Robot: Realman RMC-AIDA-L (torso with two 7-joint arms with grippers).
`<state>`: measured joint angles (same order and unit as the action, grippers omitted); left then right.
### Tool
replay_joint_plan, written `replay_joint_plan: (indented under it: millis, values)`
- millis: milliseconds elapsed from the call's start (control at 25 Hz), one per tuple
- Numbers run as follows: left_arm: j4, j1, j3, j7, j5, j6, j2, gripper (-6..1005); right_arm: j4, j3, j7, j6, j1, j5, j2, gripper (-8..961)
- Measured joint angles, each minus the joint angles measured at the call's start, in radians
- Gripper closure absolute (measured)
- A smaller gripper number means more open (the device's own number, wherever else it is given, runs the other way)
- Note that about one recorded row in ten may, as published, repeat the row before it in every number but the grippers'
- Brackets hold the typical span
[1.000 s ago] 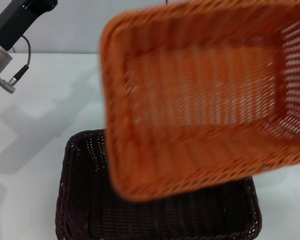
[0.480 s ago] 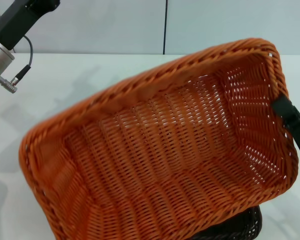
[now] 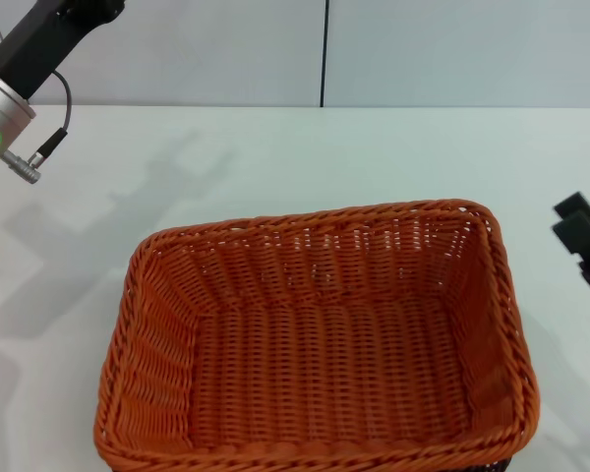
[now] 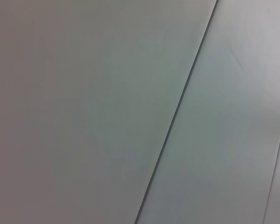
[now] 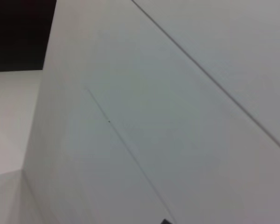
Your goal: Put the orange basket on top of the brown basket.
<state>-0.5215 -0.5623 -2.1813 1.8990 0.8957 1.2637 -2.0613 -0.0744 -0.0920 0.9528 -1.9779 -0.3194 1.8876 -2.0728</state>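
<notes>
While orange basket [image 3: 315, 344] sits upright at 6 o'clock on bench [image 3: 275, 157], covering brown basket [image 3: 497, 460] bar one dark sliver: check rims seat flush. Right gripper [image 3: 585, 241] at 3 o'clock, apart, empty; opening unclear.

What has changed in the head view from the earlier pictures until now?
The orange basket came down from a tilted, lifted pose and now sits level, covering the brown basket, of which only a dark sliver shows at the bottom edge. The right gripper, which was at the basket's right rim half a second ago, let go and now stands apart at the right edge. The left arm stayed raised at upper left.
</notes>
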Motion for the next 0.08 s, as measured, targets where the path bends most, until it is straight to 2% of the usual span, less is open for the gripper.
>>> replay_joint_plan:
  millis: [80]
  values:
    - [0.002,-0.001,-0.001,0.001,-0.001,0.0,0.0,138,0.015,0.009,0.001,-0.002,0.004,-0.008,0.001,679]
